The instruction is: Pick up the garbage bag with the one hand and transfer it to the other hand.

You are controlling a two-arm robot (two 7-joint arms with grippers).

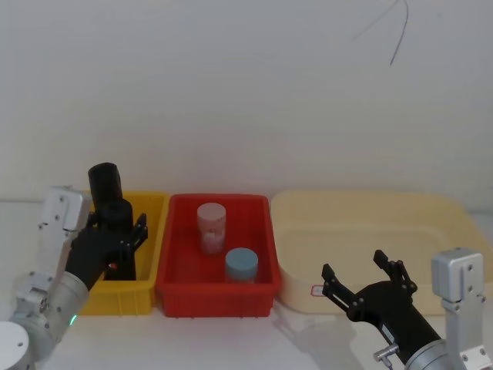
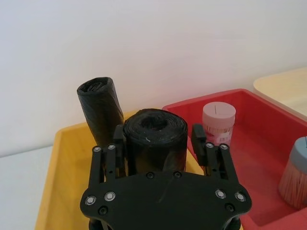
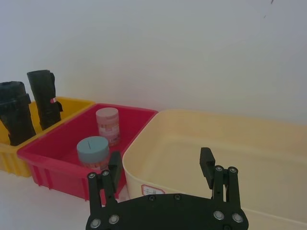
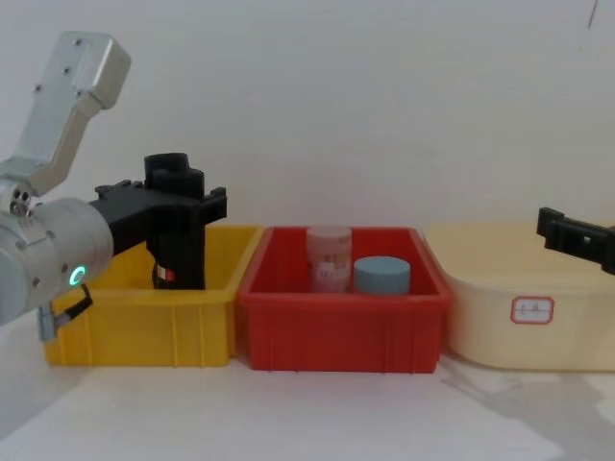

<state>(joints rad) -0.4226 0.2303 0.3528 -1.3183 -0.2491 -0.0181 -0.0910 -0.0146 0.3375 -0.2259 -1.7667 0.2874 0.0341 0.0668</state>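
A black rolled garbage bag (image 2: 153, 136) stands upright in the yellow bin (image 1: 150, 231) at the left. My left gripper (image 2: 158, 139) is closing around it, one finger on each side. This gripper (image 1: 117, 227) sits over the yellow bin, above its rim (image 4: 178, 204). A second black roll (image 2: 98, 108) stands just behind, free of the fingers. My right gripper (image 1: 354, 266) hovers open and holding nothing near the front edge of the cream tub (image 1: 431, 223), far from the bag (image 3: 14, 117).
A red bin (image 1: 181, 254) between the yellow bin and the cream tub holds a pink-lidded jar (image 1: 211, 225) and a blue-lidded jar (image 1: 241, 264). All three containers stand in a row against a white wall. White table surface lies in front of them.
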